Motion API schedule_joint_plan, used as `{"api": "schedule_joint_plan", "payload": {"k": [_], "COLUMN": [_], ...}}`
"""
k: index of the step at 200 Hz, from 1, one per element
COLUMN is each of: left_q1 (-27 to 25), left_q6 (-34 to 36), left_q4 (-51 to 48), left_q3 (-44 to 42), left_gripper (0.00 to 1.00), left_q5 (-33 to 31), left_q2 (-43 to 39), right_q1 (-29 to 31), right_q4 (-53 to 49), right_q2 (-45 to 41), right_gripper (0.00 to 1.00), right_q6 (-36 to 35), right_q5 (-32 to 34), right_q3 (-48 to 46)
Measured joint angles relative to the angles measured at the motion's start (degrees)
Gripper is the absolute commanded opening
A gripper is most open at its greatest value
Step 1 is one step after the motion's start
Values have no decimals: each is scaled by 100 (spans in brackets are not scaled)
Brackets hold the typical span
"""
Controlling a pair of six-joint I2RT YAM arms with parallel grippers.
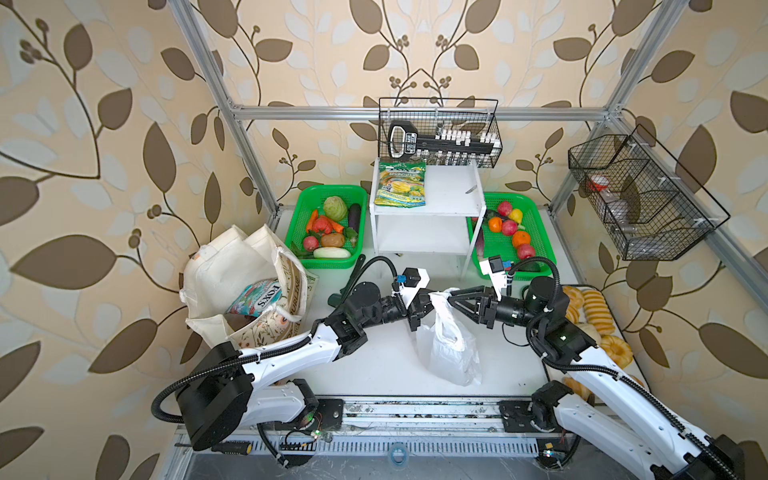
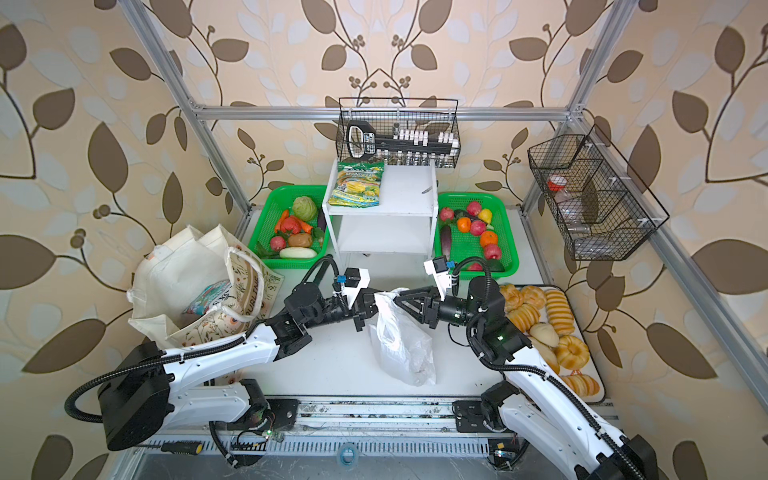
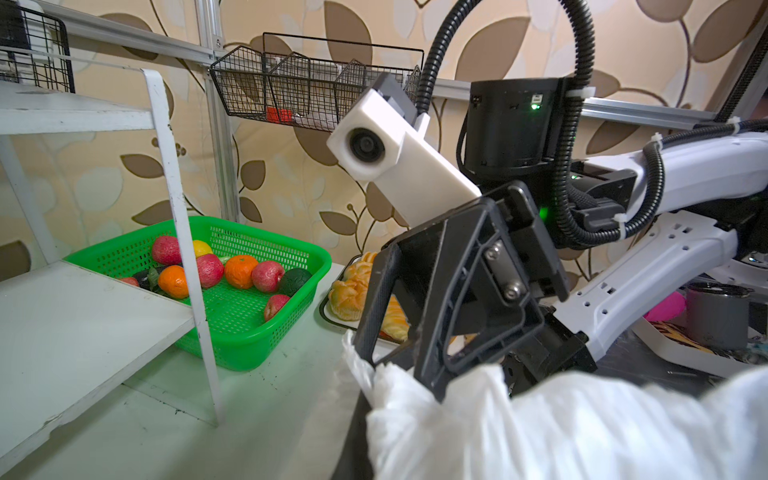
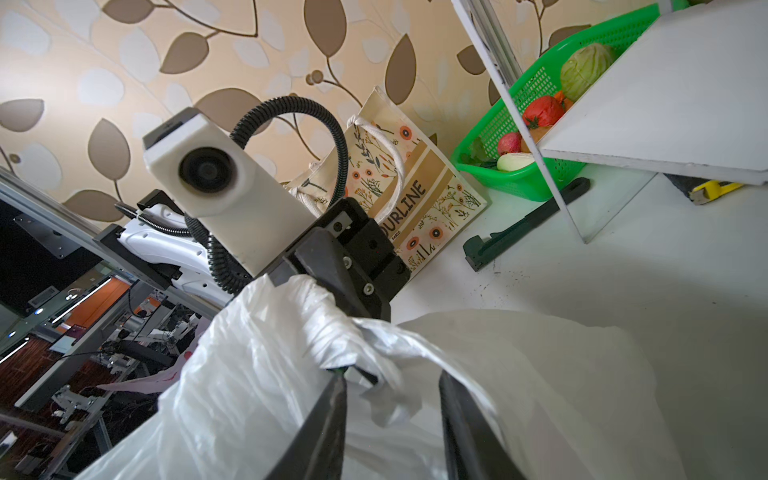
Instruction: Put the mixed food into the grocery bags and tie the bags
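Tying white plastic bag [image 1: 451, 349]: left gripper [image 1: 430, 302] pinching handle [image 4: 328, 328], right gripper [image 1: 452, 300] spread at knot's 3 o'clock; regrip loop, pull taut.

The left arm [image 1: 291, 353] and right arm [image 1: 598, 374] both reach inward from the near corners, with forearms roughly level. They meet tip to tip at mid-scene. The left tool [image 1: 430, 306] is clamped tight. The right tool [image 1: 452, 300] points left, its fingers [image 4: 328, 415] parted with a clear gap.
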Motion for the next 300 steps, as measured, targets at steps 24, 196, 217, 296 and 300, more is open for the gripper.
{"api": "schedule_joint_plan", "payload": {"k": [24,196,217,296,300], "left_q1": [0,26,26,26,26], "left_q6": [-68,-195,-74,293,302], "left_q4": [-2,-153,-531,-1263,-1272], "left_q3": [0,155,184,417,428], "left_gripper": [0,13,16,0,0], "left_q5": [50,192,199,247,249], "left_q2": [0,-98,-173,-186,-179], "right_q1": [120,208,210,321,323], "right_q4": [63,-138,-234,-691,-730], "right_q2": [50,-420,-496,-612,-623], "right_gripper": [43,0,0,0,0], "right_q6": [-13,-492,-621,-1172,-1196], "right_q5": [-70,337,533,1104,1130], "right_q3": [0,-35,-35,81,98]}}
